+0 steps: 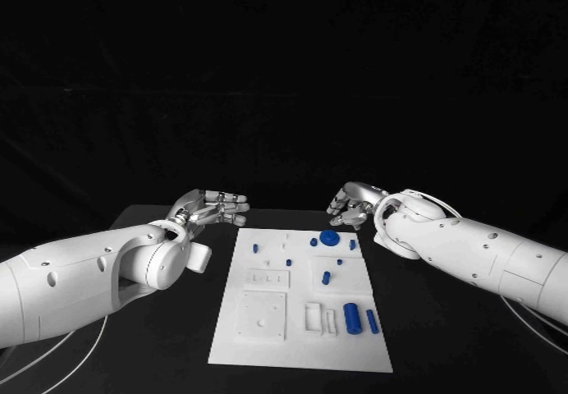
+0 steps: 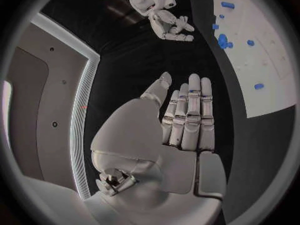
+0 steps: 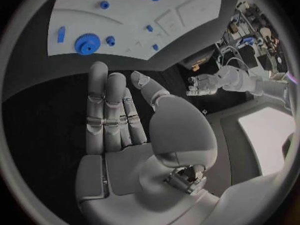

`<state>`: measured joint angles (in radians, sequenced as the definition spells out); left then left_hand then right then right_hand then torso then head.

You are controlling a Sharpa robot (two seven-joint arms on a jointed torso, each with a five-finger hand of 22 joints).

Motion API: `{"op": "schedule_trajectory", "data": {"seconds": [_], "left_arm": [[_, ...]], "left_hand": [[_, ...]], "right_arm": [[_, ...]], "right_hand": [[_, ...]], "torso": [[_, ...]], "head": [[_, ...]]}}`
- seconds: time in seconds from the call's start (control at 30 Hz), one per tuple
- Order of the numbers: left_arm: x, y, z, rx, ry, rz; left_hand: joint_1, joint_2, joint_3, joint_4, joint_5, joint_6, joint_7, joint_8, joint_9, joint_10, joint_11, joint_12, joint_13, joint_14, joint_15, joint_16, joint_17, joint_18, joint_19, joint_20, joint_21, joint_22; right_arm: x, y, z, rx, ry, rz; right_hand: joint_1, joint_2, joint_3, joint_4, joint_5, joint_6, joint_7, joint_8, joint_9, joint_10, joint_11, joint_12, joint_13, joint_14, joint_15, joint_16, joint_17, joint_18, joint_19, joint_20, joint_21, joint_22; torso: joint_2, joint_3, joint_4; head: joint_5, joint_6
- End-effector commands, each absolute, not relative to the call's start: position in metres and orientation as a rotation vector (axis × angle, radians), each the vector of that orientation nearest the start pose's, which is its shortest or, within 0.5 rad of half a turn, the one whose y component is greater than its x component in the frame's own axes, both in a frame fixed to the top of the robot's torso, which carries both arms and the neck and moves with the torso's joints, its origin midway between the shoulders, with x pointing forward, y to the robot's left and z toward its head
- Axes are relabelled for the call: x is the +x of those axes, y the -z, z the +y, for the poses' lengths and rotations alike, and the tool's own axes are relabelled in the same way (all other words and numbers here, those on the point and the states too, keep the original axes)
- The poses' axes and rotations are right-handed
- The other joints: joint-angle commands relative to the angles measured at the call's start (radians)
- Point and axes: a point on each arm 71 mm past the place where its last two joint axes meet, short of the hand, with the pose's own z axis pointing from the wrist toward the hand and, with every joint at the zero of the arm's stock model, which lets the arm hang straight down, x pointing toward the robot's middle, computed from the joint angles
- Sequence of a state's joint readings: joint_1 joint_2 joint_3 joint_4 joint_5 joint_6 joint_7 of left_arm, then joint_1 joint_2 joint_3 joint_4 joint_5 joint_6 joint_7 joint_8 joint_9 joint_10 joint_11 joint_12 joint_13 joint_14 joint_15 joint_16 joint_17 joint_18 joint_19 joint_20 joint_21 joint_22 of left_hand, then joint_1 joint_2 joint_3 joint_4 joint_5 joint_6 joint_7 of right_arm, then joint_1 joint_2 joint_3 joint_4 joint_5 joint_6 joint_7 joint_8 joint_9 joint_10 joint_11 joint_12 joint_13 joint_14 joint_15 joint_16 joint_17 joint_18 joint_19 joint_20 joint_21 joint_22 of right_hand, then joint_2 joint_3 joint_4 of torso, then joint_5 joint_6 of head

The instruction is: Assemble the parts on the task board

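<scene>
The task board [image 1: 302,320] lay at the table centre, between both hands. The blue gear [image 1: 329,238] sat at its far edge, near the right hand [image 1: 355,205]. The right hand and the left hand [image 1: 213,207] held nothing, fingers extended.

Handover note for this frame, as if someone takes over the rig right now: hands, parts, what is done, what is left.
Left hand: open, holds nothing, off the far left corner of the task board.
Right hand: holds nothing, fingers straight in its wrist view, by the far right corner.
Blue gear sits at the board's far end; blue cylinder lies near the front.
Done: cannot tell.
Left: neither hand has taken a part yet.
</scene>
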<state>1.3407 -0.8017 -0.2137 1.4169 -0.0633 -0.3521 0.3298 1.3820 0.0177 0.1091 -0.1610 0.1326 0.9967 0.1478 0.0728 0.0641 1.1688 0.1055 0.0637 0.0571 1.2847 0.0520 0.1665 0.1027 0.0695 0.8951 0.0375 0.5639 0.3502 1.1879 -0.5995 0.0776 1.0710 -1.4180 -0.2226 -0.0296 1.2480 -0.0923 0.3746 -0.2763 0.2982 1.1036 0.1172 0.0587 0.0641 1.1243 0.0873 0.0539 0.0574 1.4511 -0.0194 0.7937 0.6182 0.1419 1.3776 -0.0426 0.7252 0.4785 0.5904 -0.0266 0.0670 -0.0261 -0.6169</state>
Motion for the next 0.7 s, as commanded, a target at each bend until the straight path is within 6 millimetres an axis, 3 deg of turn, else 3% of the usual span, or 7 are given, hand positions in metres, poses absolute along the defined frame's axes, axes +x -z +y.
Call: {"op": "schedule_trajectory", "data": {"seconds": [0.03, 0.13, 0.23, 0.43, 0.53, 0.7], "left_arm": [[0.509, 0.173, 0.219, -0.961, 1.395, 1.544], [0.505, 0.166, 0.217, -0.954, 1.415, 1.545], [0.501, 0.160, 0.214, -0.945, 1.431, 1.544], [0.497, 0.151, 0.210, -0.932, 1.452, 1.545], [0.496, 0.148, 0.209, -0.927, 1.460, 1.546], [0.494, 0.144, 0.208, -0.920, 1.468, 1.545]], "left_hand": [[-0.011, 0.001, -0.005, -0.004, 0.003, 0.001, 0.002, -0.005, 0.000, -0.005, 0.003, -0.003, 0.001, 0.005, 0.005, 0.007, 0.002, -0.001, 0.013, 0.001, -0.007, -0.007], [-0.015, -0.001, -0.012, -0.004, 0.002, 0.000, 0.002, -0.006, 0.000, -0.006, 0.001, -0.004, 0.001, 0.031, -0.005, 0.030, 0.012, 0.001, 0.038, -0.006, 0.000, -0.008], [-0.013, -0.001, -0.021, -0.005, 0.002, 0.001, 0.001, -0.006, 0.000, -0.010, 0.001, -0.003, 0.001, 0.024, -0.009, 0.064, 0.027, -0.004, 0.043, -0.014, 0.014, -0.001], [-0.012, 0.000, -0.031, -0.006, 0.003, -0.001, 0.002, -0.005, 0.000, -0.017, 0.003, -0.003, 0.001, 0.009, -0.008, 0.094, 0.038, -0.004, 0.036, -0.013, 0.026, 0.004], [-0.013, 0.000, -0.033, -0.006, 0.002, -0.001, 0.002, -0.006, 0.000, -0.019, 0.004, -0.004, 0.001, 0.008, -0.008, 0.095, 0.038, -0.004, 0.035, -0.013, 0.026, 0.004], [-0.012, 0.000, -0.037, -0.005, 0.001, -0.003, 0.003, -0.005, 0.000, -0.022, 0.005, -0.002, 0.001, 0.004, -0.007, 0.100, 0.038, -0.003, 0.035, -0.011, 0.026, 0.002]], "right_arm": [[0.571, 0.184, -0.206, -0.171, -0.413, 1.656], [0.573, 0.185, -0.201, -0.194, -0.384, 1.655], [0.575, 0.186, -0.198, -0.208, -0.363, 1.657], [0.577, 0.188, -0.194, -0.228, -0.328, 1.663], [0.578, 0.189, -0.193, -0.230, -0.298, 1.666], [0.580, 0.191, -0.193, -0.232, -0.262, 1.675]], "right_hand": [[0.003, -0.014, 0.004, 0.000, -0.005, -0.001, -0.002, 0.004, 0.001, -0.002, 0.003, 0.004, 0.001, 0.001, 0.002, 0.012, -0.005, 0.013, 0.003, 0.002, 0.002, 0.015], [0.018, -0.028, -0.014, 0.004, -0.016, -0.026, 0.009, 0.004, 0.000, -0.031, 0.010, 0.004, 0.001, -0.004, 0.007, 0.010, -0.021, 0.016, -0.001, 0.007, -0.007, 0.023], [0.033, -0.031, -0.031, 0.015, -0.016, -0.034, 0.010, 0.003, 0.000, -0.041, 0.012, 0.004, 0.001, -0.002, 0.011, 0.017, -0.036, 0.021, 0.006, 0.013, -0.020, 0.037], [0.042, -0.035, -0.036, 0.022, -0.016, -0.040, 0.009, 0.003, 0.000, -0.051, 0.014, 0.004, 0.001, -0.006, 0.012, 0.033, -0.050, 0.023, 0.015, 0.014, -0.039, 0.063], [0.046, -0.042, -0.038, 0.027, -0.026, -0.044, 0.010, 0.003, 0.000, -0.057, 0.014, 0.004, 0.000, -0.007, 0.013, 0.038, -0.056, 0.023, 0.019, 0.015, -0.049, 0.076], [0.053, -0.056, -0.018, 0.041, -0.042, -0.047, 0.010, 0.003, 0.000, -0.063, 0.015, 0.004, 0.000, -0.007, 0.014, 0.044, -0.063, 0.024, 0.024, 0.016, -0.064, 0.096]], "torso": [[0.019, -0.0041, 0.0216], [0.034, -0.0070, 0.0349], [0.045, -0.0102, 0.0481], [0.060, -0.0137, 0.0673], [0.066, -0.0137, 0.0726], [0.075, -0.0147, 0.0760]], "head": [[-0.011, 0.004], [-0.024, 0.009], [-0.034, 0.009], [-0.054, 0.006], [-0.064, 0.006], [-0.074, 0.009]]}}
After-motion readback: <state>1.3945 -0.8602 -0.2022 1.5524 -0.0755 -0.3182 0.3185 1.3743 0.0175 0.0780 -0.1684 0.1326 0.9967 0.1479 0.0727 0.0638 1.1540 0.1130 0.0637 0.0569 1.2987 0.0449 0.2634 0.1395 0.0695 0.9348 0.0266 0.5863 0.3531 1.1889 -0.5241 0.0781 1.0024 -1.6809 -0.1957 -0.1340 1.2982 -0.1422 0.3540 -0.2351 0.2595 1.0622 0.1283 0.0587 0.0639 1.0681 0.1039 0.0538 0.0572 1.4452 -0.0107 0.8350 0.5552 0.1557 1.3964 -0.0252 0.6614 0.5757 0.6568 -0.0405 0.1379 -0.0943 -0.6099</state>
